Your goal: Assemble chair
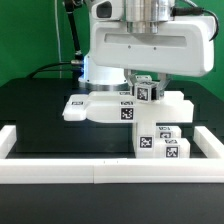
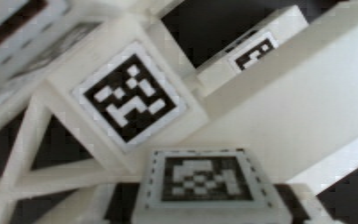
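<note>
So looking at your exterior view, going from its left: the chair [image 1: 128, 108] parts sit bunched around the middle of the black table [image 1: 30, 110]. There's a flat white slab piece [image 1: 95, 106] toward the exterior view's left, then a tagged block [image 1: 147, 91] right under the arm's big white wrist housing [image 1: 150, 45], then a chunkier stepped piece [image 1: 165, 110] reaching toward the front edge, with two small tagged cubes [image 1: 172, 150] just beside it near the front rail [image 1: 110, 172].

You can actually see the jaws here. They're just under the housing in the exterior view, closed on the small tagged block there. What you do get in the wrist view is a diamond-turned tag [image 2: 135, 92] on a white face up close, and another blurry square tag [image 2: 204, 178] on a block nearby.

Room-wise: the table's exterior-view-left side is bare black surface out to the side rail [image 1: 12, 137], while the front edge area on the exterior view's right is crowded by those cubes against the rail.
</note>
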`<state>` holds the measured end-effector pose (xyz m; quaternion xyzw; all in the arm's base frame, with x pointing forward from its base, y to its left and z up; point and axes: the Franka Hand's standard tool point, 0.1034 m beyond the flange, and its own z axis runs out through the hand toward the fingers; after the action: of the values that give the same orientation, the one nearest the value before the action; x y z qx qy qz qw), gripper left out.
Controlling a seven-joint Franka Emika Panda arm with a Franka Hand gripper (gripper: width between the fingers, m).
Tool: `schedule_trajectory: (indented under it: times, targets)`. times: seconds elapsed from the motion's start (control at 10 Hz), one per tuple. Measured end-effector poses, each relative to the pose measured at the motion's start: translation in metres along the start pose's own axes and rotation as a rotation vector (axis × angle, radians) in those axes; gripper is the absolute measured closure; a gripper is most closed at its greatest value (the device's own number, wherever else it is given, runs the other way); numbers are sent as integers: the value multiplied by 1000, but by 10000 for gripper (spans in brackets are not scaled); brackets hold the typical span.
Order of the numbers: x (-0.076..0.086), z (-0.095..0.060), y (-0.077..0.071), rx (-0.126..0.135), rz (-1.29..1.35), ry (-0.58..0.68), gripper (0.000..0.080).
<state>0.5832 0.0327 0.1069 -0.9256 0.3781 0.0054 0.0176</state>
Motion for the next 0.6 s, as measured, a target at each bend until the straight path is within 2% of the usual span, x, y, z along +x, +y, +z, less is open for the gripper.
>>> schedule_trajectory:
  times: [0.6]
  targets:
    - [0, 1, -1, 3, 490, 2, 528]
